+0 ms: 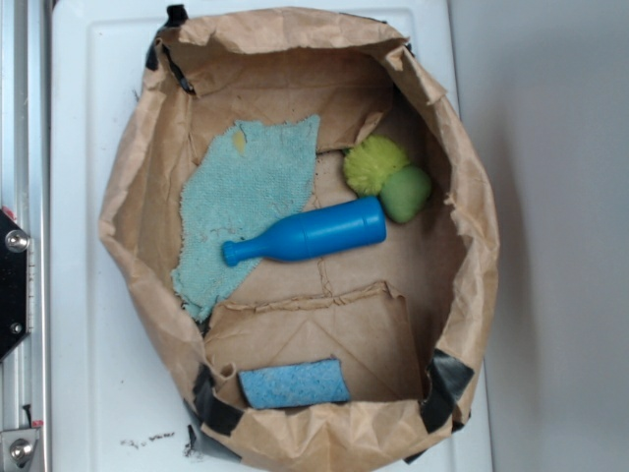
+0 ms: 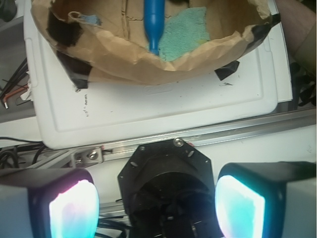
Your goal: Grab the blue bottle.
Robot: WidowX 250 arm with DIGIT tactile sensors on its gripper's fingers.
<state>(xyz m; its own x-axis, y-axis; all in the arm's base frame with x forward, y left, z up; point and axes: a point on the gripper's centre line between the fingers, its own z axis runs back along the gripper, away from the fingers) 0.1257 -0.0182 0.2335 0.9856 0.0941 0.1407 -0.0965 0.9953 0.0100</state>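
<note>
Your blue bottle [image 1: 310, 236] lies on its side in the middle of the brown paper bag [image 1: 138, 187], which is opened out like a shallow basin. Its narrow neck and cap point toward the bag's left wall in the exterior view and rest on the edge of the teal cloth [image 1: 251, 202]; its wide base ends just beside two green balls, a fuzzy yellow-green ball [image 1: 373, 163] and a darker green ball [image 1: 406, 193] that touch each other. Nearer the bottom rim you see a light-blue sponge [image 1: 293, 383] lying flat, well apart from the bottle, behind a folded paper flap.

The bag sits on a white tray [image 1: 88, 374], with black tape [image 1: 447, 379] at its corners.

From the wrist view, your gripper [image 2: 156, 203] is outside the bag, over the metal rail [image 2: 237, 135] at the tray's edge. Its two glowing pads [image 2: 73, 208] stand wide apart with nothing between them. The bottle's neck shows over the bag's near rim, well away from the fingers.
</note>
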